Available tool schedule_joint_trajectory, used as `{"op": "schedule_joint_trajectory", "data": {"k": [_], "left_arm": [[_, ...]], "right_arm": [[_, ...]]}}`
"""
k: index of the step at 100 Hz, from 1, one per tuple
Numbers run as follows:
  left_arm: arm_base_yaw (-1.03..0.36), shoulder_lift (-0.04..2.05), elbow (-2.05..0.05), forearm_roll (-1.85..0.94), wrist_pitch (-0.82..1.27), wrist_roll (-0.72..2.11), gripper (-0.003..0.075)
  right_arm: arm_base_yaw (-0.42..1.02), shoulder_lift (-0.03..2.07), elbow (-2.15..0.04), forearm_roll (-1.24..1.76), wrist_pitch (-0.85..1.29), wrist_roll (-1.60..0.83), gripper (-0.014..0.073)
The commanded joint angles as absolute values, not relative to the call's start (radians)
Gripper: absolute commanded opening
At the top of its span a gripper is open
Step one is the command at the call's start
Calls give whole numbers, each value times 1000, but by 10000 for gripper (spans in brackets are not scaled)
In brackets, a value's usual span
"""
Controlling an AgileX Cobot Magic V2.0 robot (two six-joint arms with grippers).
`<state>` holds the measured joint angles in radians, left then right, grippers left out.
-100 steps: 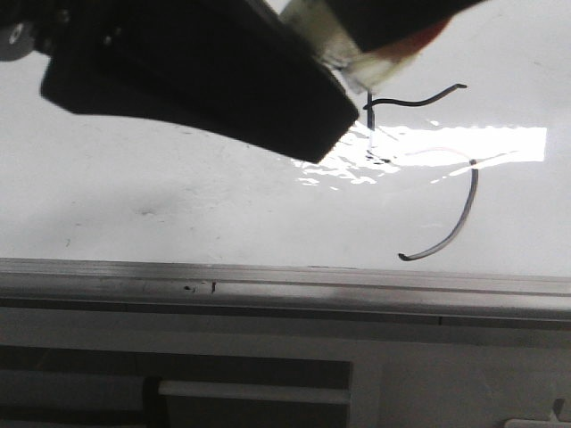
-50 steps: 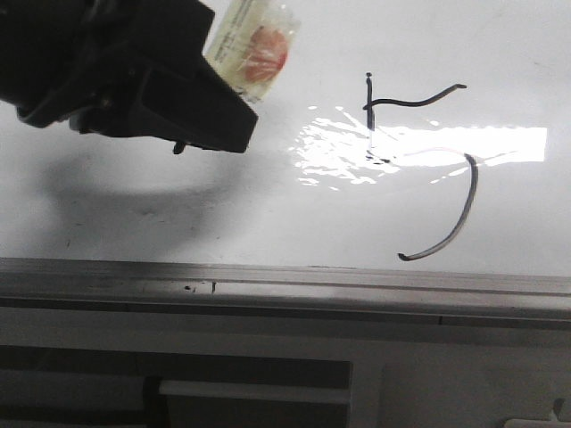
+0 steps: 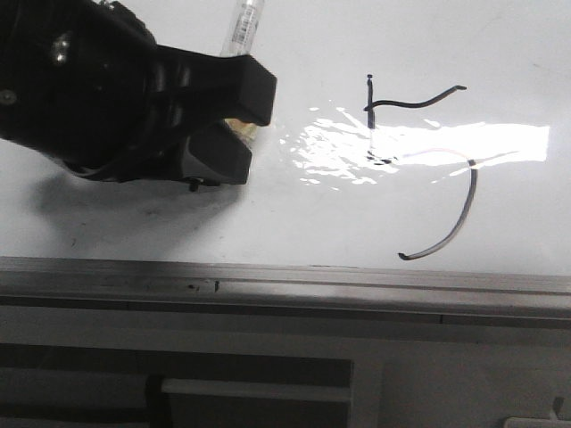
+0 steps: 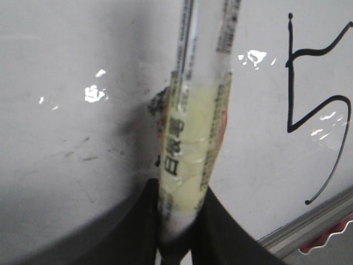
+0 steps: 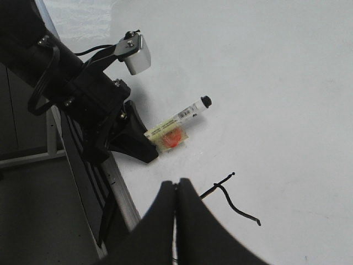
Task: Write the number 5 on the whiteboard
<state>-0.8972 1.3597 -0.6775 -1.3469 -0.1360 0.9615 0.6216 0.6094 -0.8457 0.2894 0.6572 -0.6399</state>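
Observation:
The number 5 (image 3: 471,196) is drawn in thin black line on the right part of the whiteboard (image 3: 134,223). It has a short vertical stroke, a wavy top bar and an open hook. My left gripper (image 3: 245,116) hangs over the board to the left of the figure. It is shut on a marker (image 3: 243,27) wrapped in yellowish tape. The left wrist view shows the marker (image 4: 193,165) between the fingers and the 5 (image 4: 289,72) beside it. My right gripper (image 5: 176,187) is shut and empty above the board, near the 5's top bar (image 5: 235,208).
The board's grey aluminium frame edge (image 3: 285,278) runs along the near side, with dark and grey structure below it. A bright glare patch (image 3: 446,143) lies across the middle of the figure. Faint smudges mark the board near the left gripper.
My left gripper has carried the marker leftward, away from the finished figure, and turned; the marker now sticks out past the fingers over the board. The figure is unchanged.

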Motion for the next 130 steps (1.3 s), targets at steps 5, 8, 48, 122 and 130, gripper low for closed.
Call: {"op": "schedule_joint_trajectory", "data": {"k": [5,8,48,122,130], "left_arm": [[-892,1386,-696,-1376,-257,952,-20],[-892,1386,-696,-1386,-257,952,-20],[-892,1388,-698,-1531,-246,952,323],[-892,1202,-755,-1489,-247,954,587],[-892,1110,-746,-1452,-256,995,532]], "right_arm": [[613,610,-871,297,593,-638,-60],[613,610,-869,297,593,-638,-60],[613,610,-830,297,599,-636,-60],[613,604,-830,308,588,-603,-60],[613,573,-830,305,588,-603,-46]]}}
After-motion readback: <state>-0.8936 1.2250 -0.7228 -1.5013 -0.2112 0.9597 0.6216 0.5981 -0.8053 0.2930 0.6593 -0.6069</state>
